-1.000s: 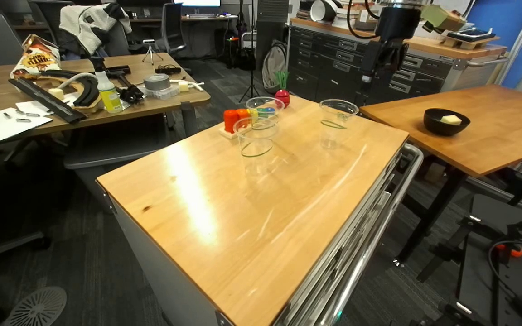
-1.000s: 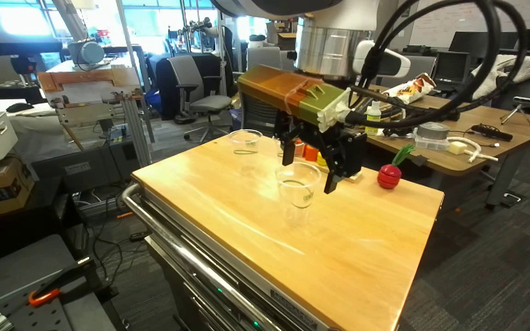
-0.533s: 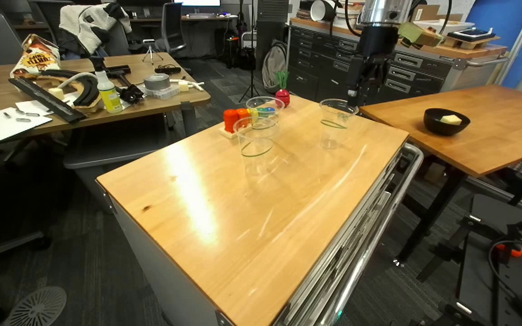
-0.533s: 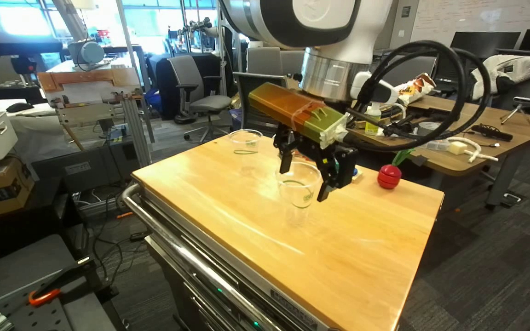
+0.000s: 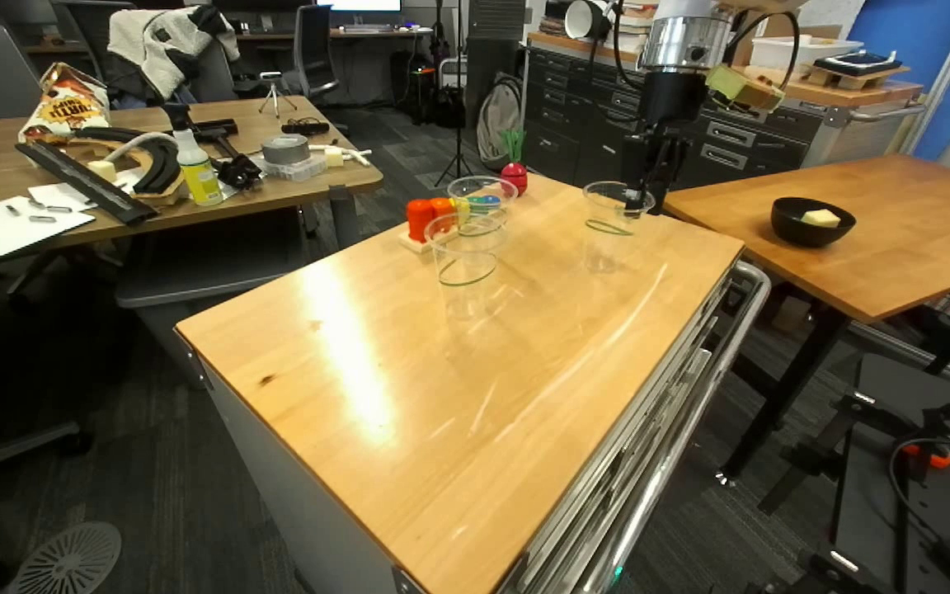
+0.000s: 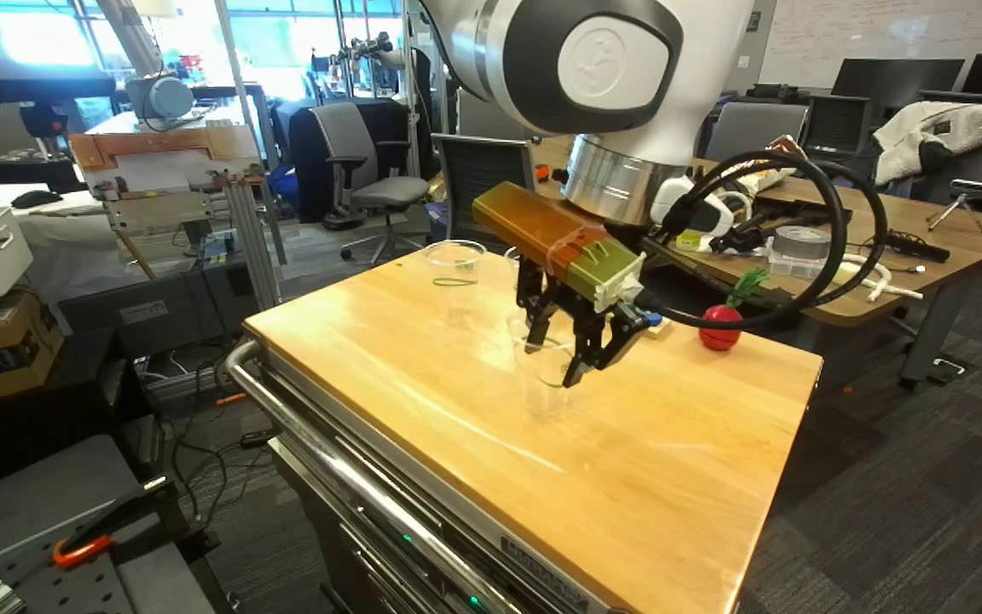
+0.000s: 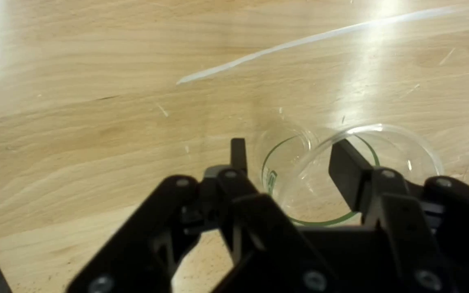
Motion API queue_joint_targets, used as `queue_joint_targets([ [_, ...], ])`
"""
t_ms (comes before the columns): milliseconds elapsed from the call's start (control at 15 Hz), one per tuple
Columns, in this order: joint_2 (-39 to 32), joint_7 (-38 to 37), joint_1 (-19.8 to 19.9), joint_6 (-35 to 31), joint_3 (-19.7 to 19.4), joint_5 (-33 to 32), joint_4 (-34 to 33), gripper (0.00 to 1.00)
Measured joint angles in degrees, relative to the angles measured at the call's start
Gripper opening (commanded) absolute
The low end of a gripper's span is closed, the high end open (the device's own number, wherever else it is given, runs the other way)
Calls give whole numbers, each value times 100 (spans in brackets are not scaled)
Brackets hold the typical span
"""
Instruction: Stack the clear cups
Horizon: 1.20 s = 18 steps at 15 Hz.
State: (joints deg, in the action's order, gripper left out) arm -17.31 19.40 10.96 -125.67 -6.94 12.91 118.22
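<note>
Three clear cups with green bands stand upright on the wooden cart top. In an exterior view one cup (image 6: 542, 396) is under my gripper (image 6: 553, 360); it also shows in an exterior view (image 5: 605, 239) and the wrist view (image 7: 320, 222). My gripper (image 7: 289, 162) is partly closed, with a gap between its fingers. One finger (image 7: 348, 175) is inside the cup's rim, the other outside the wall; neither visibly clamps it. A second cup (image 5: 465, 276) and a third cup (image 5: 483, 198) stand close together. In an exterior view the second cup (image 6: 457, 273) shows behind; the third is mostly hidden.
A wooden rack of red, orange and other coloured pieces (image 5: 421, 221) stands by the two close cups. A red radish toy (image 6: 719, 328) stands near the far edge. A metal handle (image 6: 355, 473) runs along one side. A black bowl (image 5: 805, 235) is on another table.
My gripper has come down and across to the one cup. Its fingers have moved closer together, around the cup's rim. That cup has shifted very slightly.
</note>
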Motion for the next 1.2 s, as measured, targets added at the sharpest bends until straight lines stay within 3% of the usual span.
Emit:
queue_joint_targets([
  [200,9,-5,2,-72,32,6,-24,5],
  [333,32,-19,1,-134,37,-14,-24,1],
  [933,181,-354,-6,-256,35,-250,-8,1],
  [1200,601,-696,-112,390,42,-478,-117,1],
])
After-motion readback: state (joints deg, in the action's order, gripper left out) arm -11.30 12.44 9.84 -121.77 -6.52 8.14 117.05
